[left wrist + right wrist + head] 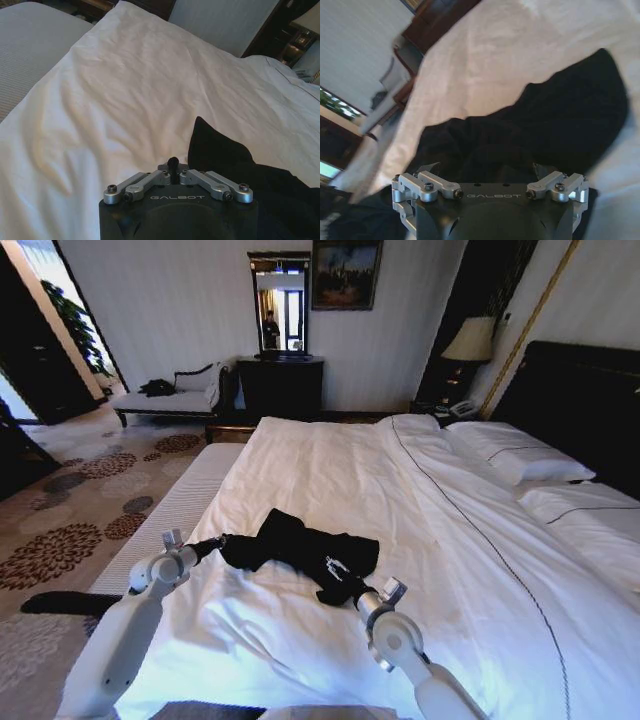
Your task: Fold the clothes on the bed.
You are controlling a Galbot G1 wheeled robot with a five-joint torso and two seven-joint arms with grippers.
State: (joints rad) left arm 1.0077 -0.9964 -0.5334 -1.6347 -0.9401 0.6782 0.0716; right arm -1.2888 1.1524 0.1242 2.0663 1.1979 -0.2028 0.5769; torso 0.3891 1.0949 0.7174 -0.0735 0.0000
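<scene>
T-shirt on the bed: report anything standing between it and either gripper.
Nothing visible does. The left gripper is at the black T-shirt's left edge and the right gripper at its near edge, on the bed.

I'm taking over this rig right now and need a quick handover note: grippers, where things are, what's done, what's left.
Left gripper: shut, at the left edge of the black short-sleeved T-shirt.
Right gripper: low at the shirt's near right edge, black fabric between its open fingers.
The shirt lies crumpled on the white duvet of the large bed, near the foot.
Done: both grippers brought to the shirt.
Left: spread it flat and fold it.
</scene>
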